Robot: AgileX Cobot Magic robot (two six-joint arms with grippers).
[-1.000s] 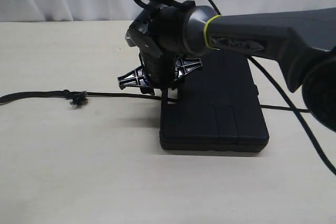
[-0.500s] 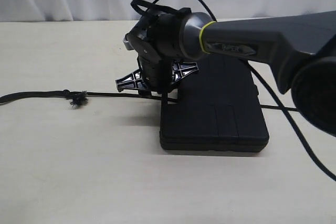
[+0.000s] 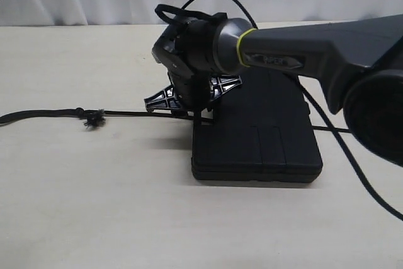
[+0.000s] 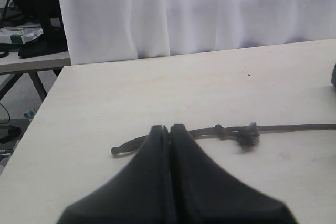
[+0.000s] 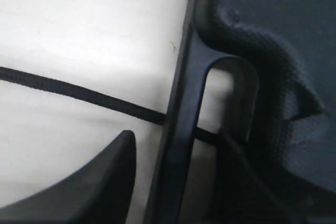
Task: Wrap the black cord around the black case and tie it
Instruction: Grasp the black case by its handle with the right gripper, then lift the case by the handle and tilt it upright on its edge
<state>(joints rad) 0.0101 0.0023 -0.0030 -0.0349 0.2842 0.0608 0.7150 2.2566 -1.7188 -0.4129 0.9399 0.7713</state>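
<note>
Two grippers: right gripper (image 3: 195, 102) jaws open at the black case's (image 3: 264, 133) left handle edge, poised over the black cord (image 3: 126, 114); left gripper (image 4: 170, 129) jaws closed, empty. Next, probably, close on the case's handle.

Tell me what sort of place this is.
Probably a robot lab or test bay rather than a home: a pale table backed by a plain white curtain, a robot arm poised over a black case, and a cluttered side bench beyond the table's edge.
</note>
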